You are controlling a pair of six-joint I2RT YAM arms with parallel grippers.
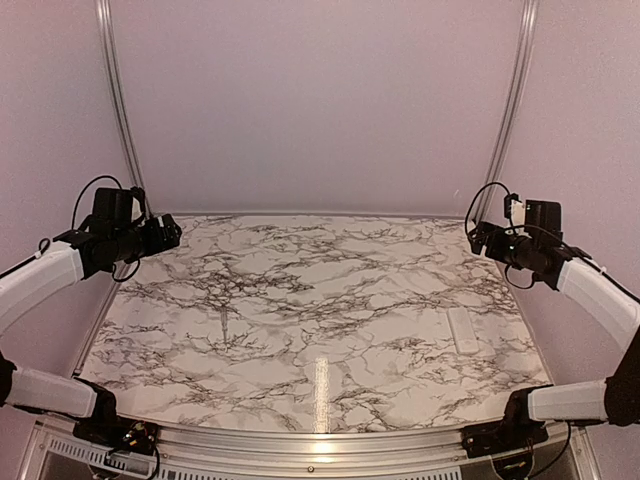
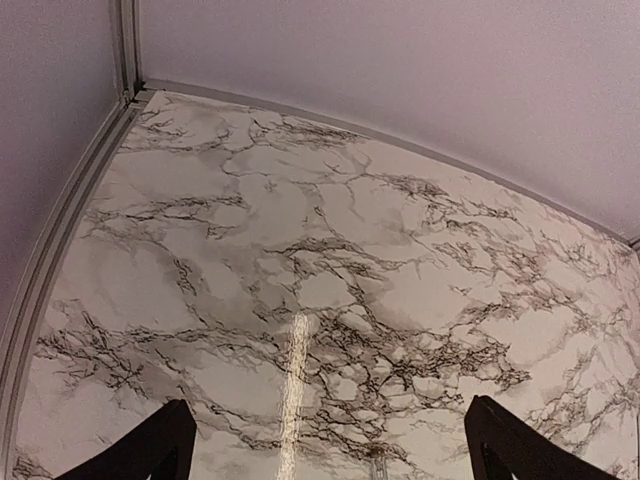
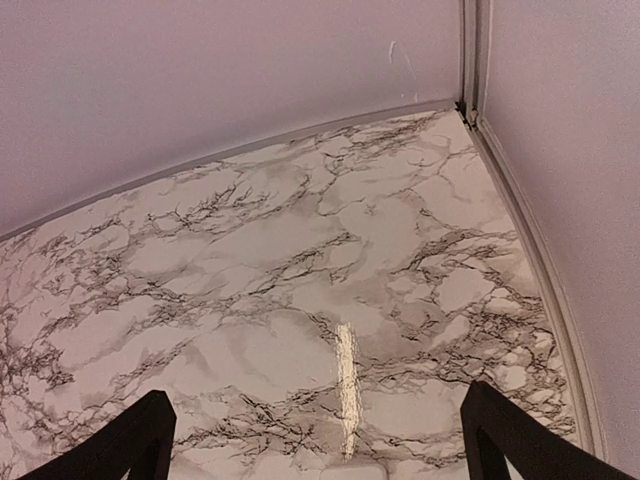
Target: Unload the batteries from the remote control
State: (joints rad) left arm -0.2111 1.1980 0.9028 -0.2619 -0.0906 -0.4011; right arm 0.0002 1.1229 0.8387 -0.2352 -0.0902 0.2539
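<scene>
While the remote control [image 1: 463,330] is lying untouched, the left gripper [image 2: 329,403] is hovering, spread wide. The right gripper [image 3: 318,390] is gaping too.

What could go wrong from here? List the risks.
The remote control is white on the pale marble table, barely visible from above, so a grasp could land off it. It lies flat near the right edge; the open right gripper might push it rather than lift it. No compartment shows, so it may need flipping.
</scene>
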